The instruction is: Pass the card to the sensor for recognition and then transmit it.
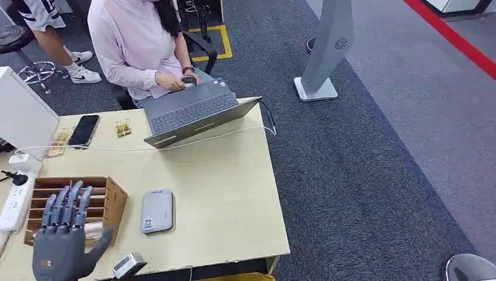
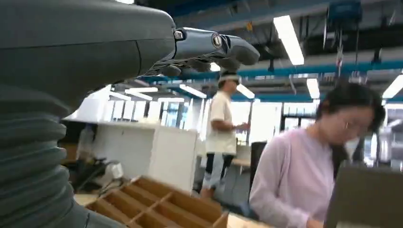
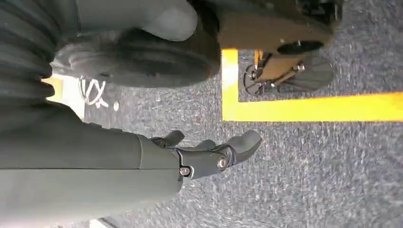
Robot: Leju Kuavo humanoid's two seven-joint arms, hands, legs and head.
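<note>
Left hand point(image 1: 61, 237) raised over the near left corner of the table point(image 1: 234, 199), palm down, fingers spread and extended above the wooden slotted organizer point(image 1: 114, 202). Holds nothing; no contact with the organizer that I can make out. Left wrist view agrees: fingers point(image 2: 209, 47) stretched out in open air, organizer compartments below them.

Right hand point(image 3: 209, 154) hangs by the robot's side over grey carpet, fingers loosely apart, empty.

Card: not positively identified. Something pale sits in the near end of the organizer, just under the left hand, but it is too small and too hidden to call. Judgement: the card is probably stored in that organizer.

Just right of the organizer, flat on the table, a grey slab-shaped device point(image 1: 157, 211); likely the sensor. The small grey-white object point(image 1: 128, 265) beside the left thumb is the robot's wrist camera.

Progress, judged: at the very start. No card picked, nothing presented to the sensor, nothing handed over. All three steps remain.

Farther back: a white cable point(image 1: 146, 147) across the table, a phone point(image 1: 84, 129) at the left, an open laptop point(image 1: 196, 111) at the far edge with a seated person point(image 1: 137, 47) in a pink top behind it
</note>
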